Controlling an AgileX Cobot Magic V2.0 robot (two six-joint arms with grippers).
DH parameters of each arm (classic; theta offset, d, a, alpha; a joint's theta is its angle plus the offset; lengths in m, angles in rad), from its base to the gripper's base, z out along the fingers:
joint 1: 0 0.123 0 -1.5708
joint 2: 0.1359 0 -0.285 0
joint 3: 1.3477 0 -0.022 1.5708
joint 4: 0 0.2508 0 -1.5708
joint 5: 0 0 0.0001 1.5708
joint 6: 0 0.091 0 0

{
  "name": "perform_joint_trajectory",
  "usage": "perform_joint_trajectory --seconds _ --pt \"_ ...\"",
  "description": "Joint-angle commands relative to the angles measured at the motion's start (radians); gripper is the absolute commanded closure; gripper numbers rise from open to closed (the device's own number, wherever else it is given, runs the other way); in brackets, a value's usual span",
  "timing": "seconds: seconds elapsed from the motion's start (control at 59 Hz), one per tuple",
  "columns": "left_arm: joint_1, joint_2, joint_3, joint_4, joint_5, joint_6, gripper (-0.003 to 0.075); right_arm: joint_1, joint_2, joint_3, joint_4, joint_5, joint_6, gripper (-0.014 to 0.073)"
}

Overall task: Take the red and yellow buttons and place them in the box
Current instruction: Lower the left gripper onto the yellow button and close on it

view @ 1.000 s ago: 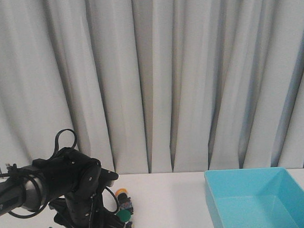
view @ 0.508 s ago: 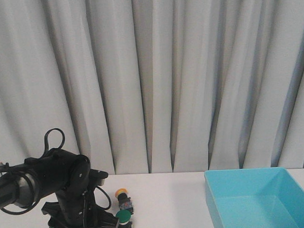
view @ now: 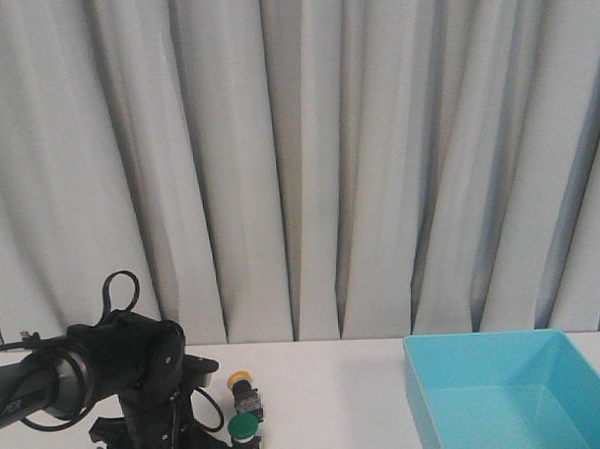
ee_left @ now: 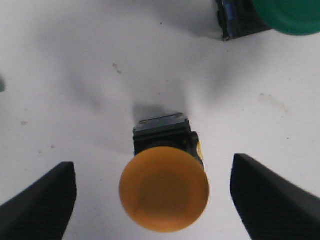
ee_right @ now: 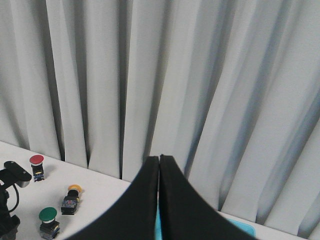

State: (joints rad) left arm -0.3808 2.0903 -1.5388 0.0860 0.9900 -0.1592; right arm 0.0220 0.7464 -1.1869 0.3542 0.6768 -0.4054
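The turquoise box (view: 513,389) is sitting at lower right of the front view on the white tabletop (view: 326,391). The left pincer (ee_left: 152,200) is hovering open, straddling a yellow button (ee_left: 164,187) without touching it. The right pincer (ee_right: 159,200) is showing fingers pressed together, gripping nothing. A red button (ee_right: 36,165) is standing at far left.

A green-capped button (view: 245,429) stands before grey curtains (view: 376,153).
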Motion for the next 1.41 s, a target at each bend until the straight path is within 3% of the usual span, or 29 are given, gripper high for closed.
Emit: perform_joint_trajectory --seconds 0.0,0.186,0.458,0.712,1.051,1.186,1.39 --pt "-0.001 -0.043 -0.027 -0.013 -0.026 -0.003 0.0129 0.001 0.004 -0.025 0.007 -0.060 -0.004 0.0602" --pt "-0.001 -0.038 -0.027 -0.020 -0.053 0.001 0.0140 0.001 0.004 -0.025 0.007 -0.052 -0.004 0.0602" --pt "-0.001 -0.038 -0.027 -0.020 -0.063 0.000 0.0233 0.001 0.010 -0.023 0.007 -0.052 -0.004 0.0602" --pt "-0.001 -0.038 -0.027 -0.020 -0.072 -0.004 0.0388 0.001 0.008 0.079 0.009 -0.138 -0.004 0.0602" --pt "-0.001 -0.038 -0.027 -0.019 -0.083 -0.012 0.0661 0.001 -0.005 0.126 0.007 -0.191 -0.008 0.0602" --pt "-0.001 -0.039 -0.027 -0.019 -0.073 -0.011 0.0703 0.001 -0.005 0.126 0.007 -0.190 -0.008 0.0602" --pt "-0.001 -0.084 -0.028 -0.018 -0.070 0.018 0.0707 0.001 -0.005 0.126 0.009 -0.168 -0.077 0.0593"
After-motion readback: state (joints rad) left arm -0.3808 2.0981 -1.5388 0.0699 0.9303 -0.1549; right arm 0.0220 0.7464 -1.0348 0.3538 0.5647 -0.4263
